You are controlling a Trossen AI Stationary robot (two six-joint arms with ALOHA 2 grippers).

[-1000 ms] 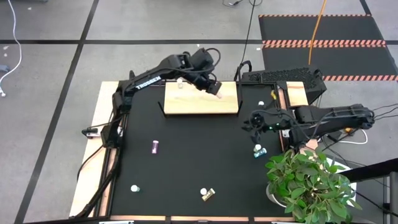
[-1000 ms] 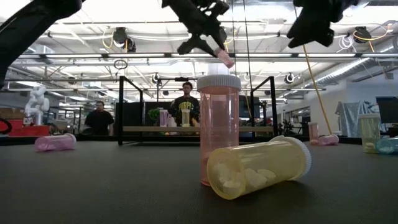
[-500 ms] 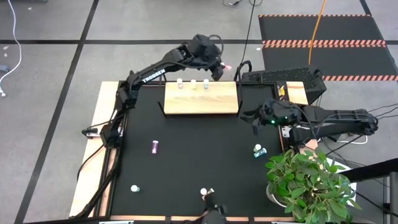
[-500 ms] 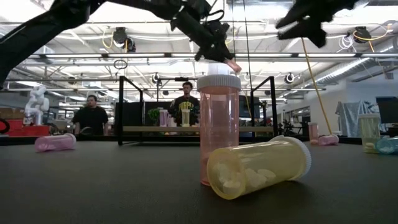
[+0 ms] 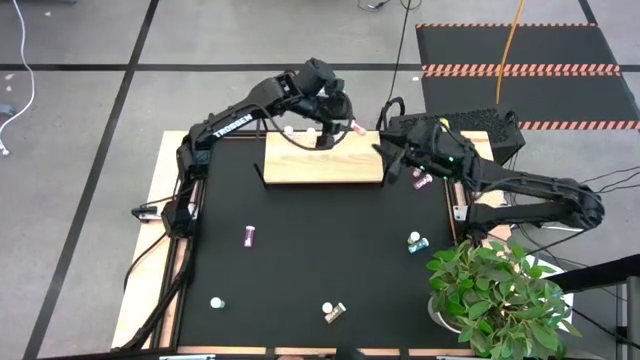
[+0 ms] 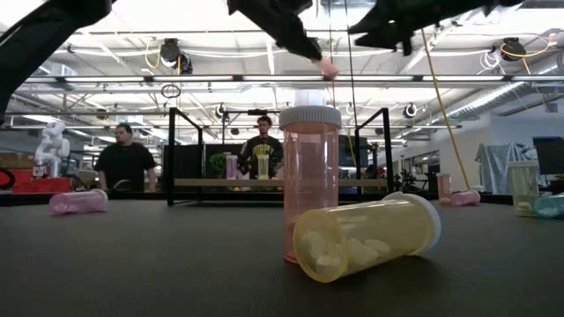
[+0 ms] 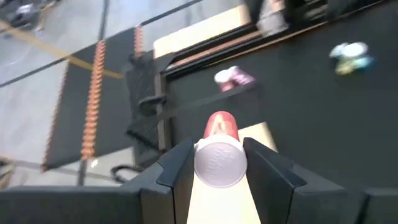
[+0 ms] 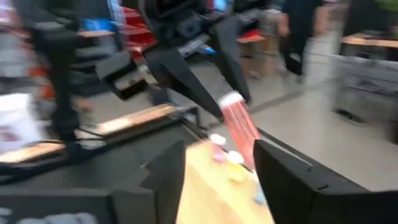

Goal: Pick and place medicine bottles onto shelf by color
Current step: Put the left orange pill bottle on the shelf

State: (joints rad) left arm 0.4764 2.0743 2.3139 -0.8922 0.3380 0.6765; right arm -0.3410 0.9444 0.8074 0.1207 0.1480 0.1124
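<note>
A pink bottle (image 7: 220,148) is held by its white cap between the closed fingers of the left hand (image 5: 340,122), above the far right corner of the shelf (image 5: 322,166). The right hand (image 5: 398,163) is seen just beside the shelf's right end, its fingers spread and nothing gripped; its wrist view looks straight at the held pink bottle. A few small bottles (image 5: 300,132) are already stood along the shelf's far edge, so the sorting is judged to be partly done. Much is left on the bench (image 5: 300,260): a magenta bottle (image 5: 248,236) at mid-left, a teal and a yellow-green one near the plant (image 5: 500,295), two pink ones (image 5: 422,181) near the right hand, a pale one (image 5: 216,302) and a pink-and-yellow pair (image 5: 334,312) at the near edge. The colours of the bottles on the shelf cannot be made out from above, and both hands are cut off at the top of the low view.
</note>
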